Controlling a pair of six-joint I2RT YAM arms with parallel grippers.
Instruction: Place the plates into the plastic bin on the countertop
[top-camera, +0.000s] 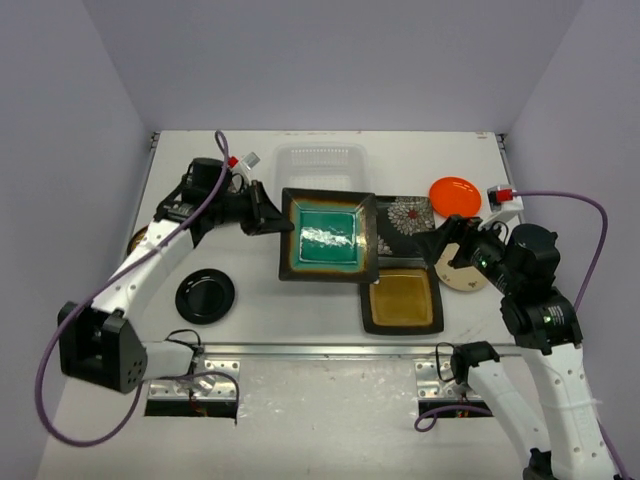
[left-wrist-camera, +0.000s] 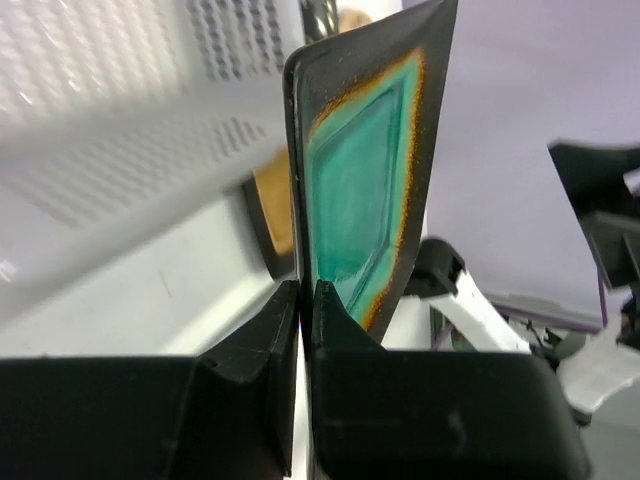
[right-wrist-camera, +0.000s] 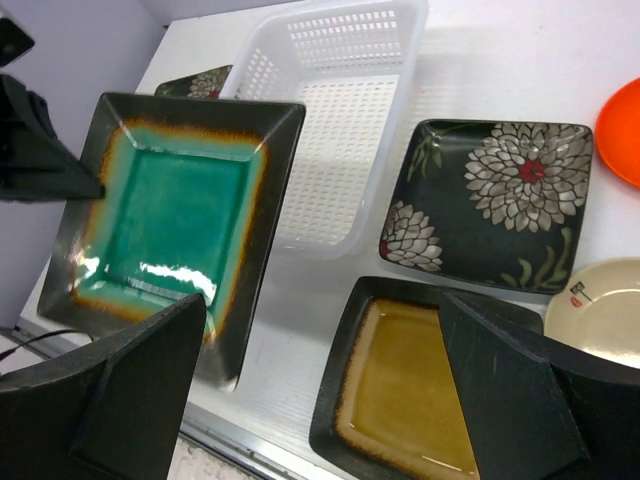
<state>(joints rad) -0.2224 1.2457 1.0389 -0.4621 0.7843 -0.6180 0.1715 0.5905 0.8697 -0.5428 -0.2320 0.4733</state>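
Observation:
My left gripper (top-camera: 270, 219) is shut on the left rim of the square teal plate (top-camera: 326, 235) and holds it lifted over the near end of the plastic bin (top-camera: 320, 160). In the left wrist view the fingers (left-wrist-camera: 305, 290) pinch the plate's edge (left-wrist-camera: 365, 180), with the bin (left-wrist-camera: 120, 120) behind. My right gripper (top-camera: 450, 250) is open and empty, above the amber plate (top-camera: 402, 300). The right wrist view shows the gripper (right-wrist-camera: 320, 400), the teal plate (right-wrist-camera: 170, 220), the bin (right-wrist-camera: 340, 110) and the amber plate (right-wrist-camera: 420, 390).
On the countertop (top-camera: 300, 325) lie a flowered square plate (top-camera: 405, 215), an orange round plate (top-camera: 455, 195), a beige round plate (top-camera: 465, 275), a black round plate (top-camera: 205, 296) and a yellow plate (top-camera: 135, 240) mostly under my left arm. A second flowered plate (right-wrist-camera: 195, 80) lies left of the bin.

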